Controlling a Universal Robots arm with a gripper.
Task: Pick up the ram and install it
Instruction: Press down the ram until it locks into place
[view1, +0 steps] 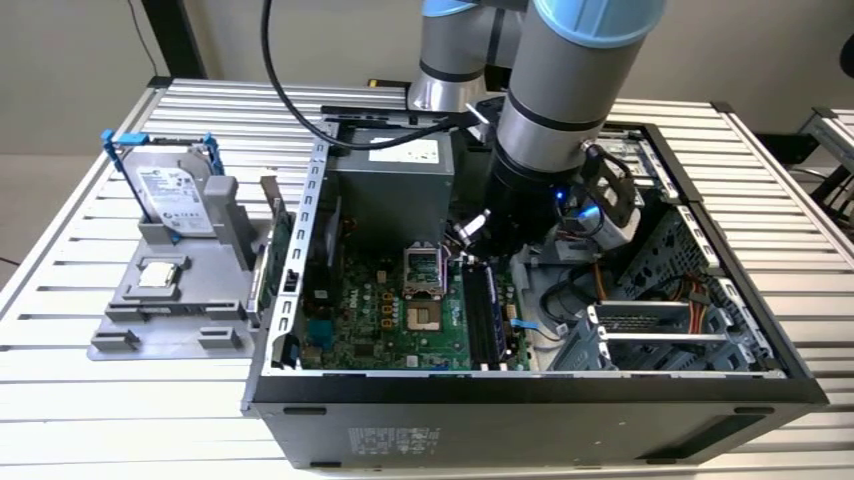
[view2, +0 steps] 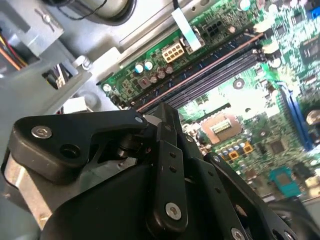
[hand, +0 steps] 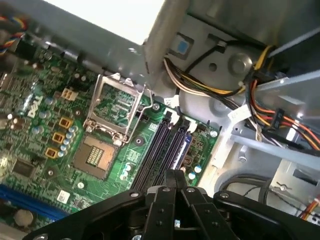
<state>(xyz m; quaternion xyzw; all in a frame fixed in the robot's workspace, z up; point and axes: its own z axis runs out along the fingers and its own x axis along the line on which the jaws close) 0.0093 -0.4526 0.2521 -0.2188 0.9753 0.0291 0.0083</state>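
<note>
The open computer case (view1: 534, 385) lies on its side with the green motherboard (view1: 387, 325) facing up. My gripper (view1: 483, 240) hangs inside it, just above the far end of the long black memory slots (view1: 483, 310). In the first wrist view its fingertips (hand: 175, 176) meet, shut with nothing showing between them, right over the slots (hand: 160, 147). A thin dark blue-green strip, which looks like the ram (hand: 182, 144), stands along the outermost slot. In the second wrist view, the slots (view2: 210, 75) run past the gripper (view2: 162, 112).
The open processor socket (hand: 115, 107) sits beside the slots. Bundled cables (hand: 210, 85) and the drive cage (view1: 667, 320) crowd the exterior view's right. A grey power supply (view1: 394, 190) is at the back. Left of the case, a grey fixture (view1: 174, 300) holds a hard drive (view1: 174, 195).
</note>
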